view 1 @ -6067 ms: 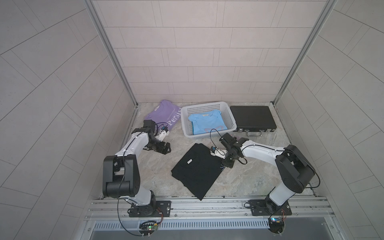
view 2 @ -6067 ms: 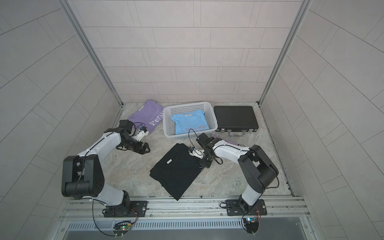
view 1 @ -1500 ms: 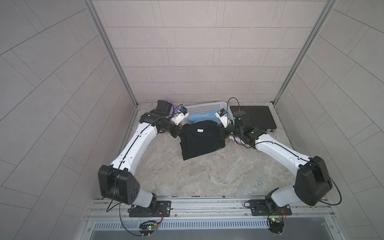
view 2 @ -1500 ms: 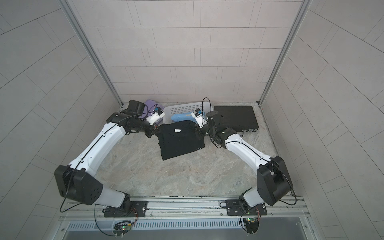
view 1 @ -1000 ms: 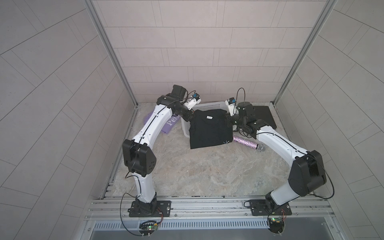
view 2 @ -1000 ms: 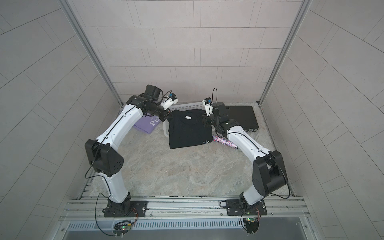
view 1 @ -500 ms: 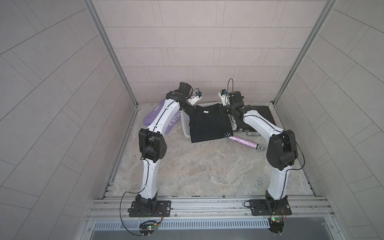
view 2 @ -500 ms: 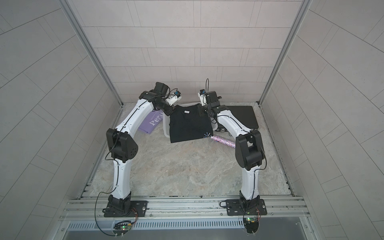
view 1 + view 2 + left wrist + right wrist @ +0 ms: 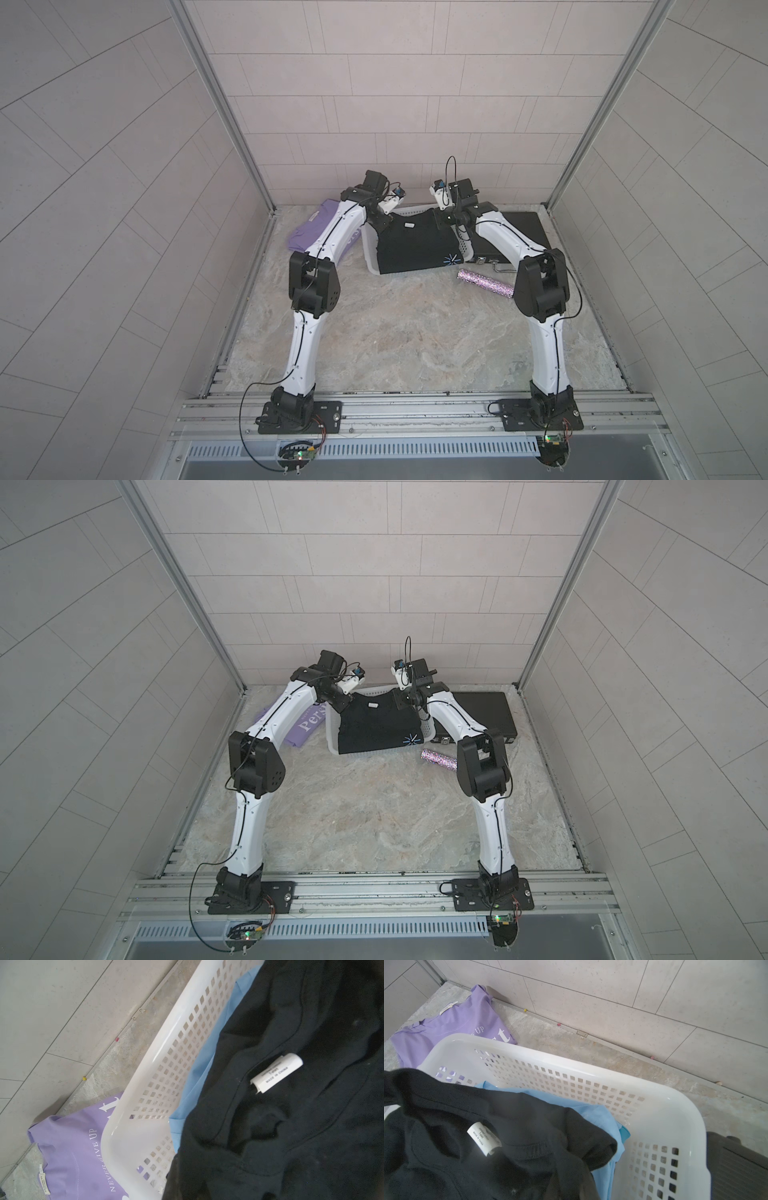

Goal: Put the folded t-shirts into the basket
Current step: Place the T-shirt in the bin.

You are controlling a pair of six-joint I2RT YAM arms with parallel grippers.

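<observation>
Black shirt (image 9: 411,245) with pale starburst; lilac shirt (image 9: 307,226), white lettering; light blue shirt (image 9: 591,1111); white mesh basket (image 9: 685,1105); black case (image 9: 523,228); glittery purple tube (image 9: 484,282).

Blk shirt (image 9: 529,1126) over wht basket (image 9: 675,1118)

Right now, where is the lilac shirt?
In both top views the lilac shirt lies on the table at the far left, beside the basket and outside it.
</observation>
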